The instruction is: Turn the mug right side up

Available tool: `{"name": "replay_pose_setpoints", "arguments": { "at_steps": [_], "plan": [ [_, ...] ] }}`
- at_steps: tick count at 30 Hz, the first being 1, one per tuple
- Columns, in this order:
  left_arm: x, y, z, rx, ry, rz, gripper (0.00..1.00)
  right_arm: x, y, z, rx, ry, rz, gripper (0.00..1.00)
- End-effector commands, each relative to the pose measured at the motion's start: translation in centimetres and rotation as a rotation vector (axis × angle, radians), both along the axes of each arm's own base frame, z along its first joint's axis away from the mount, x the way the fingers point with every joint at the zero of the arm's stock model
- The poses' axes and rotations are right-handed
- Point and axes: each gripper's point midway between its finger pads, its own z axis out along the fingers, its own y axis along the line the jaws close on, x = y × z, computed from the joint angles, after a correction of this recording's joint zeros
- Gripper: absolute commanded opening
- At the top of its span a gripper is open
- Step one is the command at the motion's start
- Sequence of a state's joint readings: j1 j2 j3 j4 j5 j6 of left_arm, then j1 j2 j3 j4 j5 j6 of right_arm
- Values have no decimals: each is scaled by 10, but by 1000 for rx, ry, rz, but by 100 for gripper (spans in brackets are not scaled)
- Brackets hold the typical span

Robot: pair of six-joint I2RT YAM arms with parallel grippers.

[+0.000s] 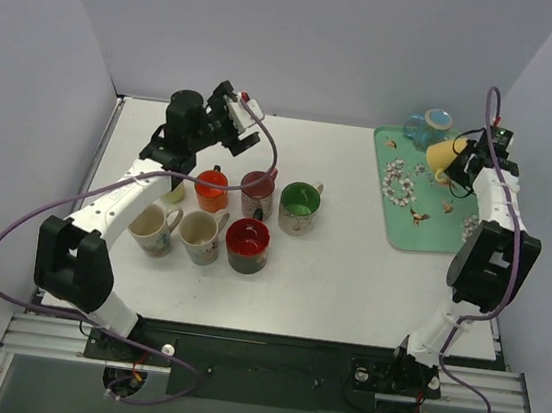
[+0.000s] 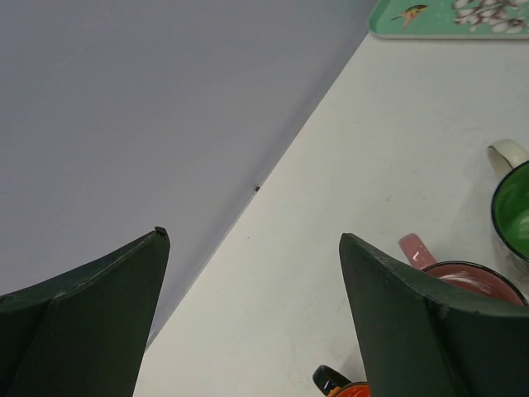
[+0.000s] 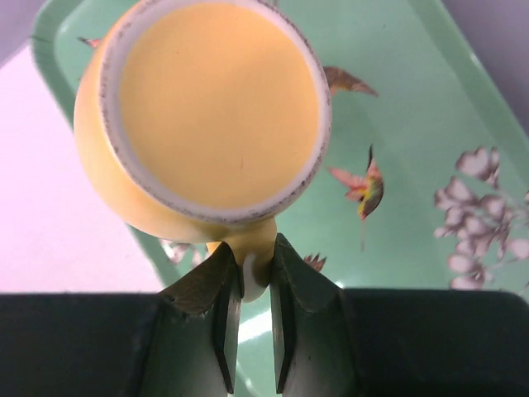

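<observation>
- The tray (image 1: pixel 424 235) lies on the table (image 1: pixel 347 286), at its far right side.
- One mug (image 3: pixel 215 107) is tilted over the far part of the tray, with its handle between the fingers of the right gripper (image 3: pixel 252 252).
- A cup (image 1: pixel 429 125) stands in the tray's far corner, behind that mug.
- A group of seven mugs (image 1: pixel 247 241) stands on the left half of the table, well apart from the tray.

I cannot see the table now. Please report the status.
Left fingers open, empty. Right fingers shut on handle of yellow mug, tilted over tray. Blue mug close by.
</observation>
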State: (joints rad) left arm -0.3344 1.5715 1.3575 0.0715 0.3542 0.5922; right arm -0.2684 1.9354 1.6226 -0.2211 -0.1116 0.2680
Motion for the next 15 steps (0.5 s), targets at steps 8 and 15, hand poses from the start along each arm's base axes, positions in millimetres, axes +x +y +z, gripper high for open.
{"name": "replay_pose_setpoints", "arguments": {
  "at_steps": [8, 15],
  "plan": [
    [-39, -76, 54, -31, -477, -214, 95, -74, 131, 143, 337, -242, 167, 0],
    [-63, -112, 68, -39, -676, -252, 95, -125, 227, 198, 510, -340, 359, 0]
  ]
}}
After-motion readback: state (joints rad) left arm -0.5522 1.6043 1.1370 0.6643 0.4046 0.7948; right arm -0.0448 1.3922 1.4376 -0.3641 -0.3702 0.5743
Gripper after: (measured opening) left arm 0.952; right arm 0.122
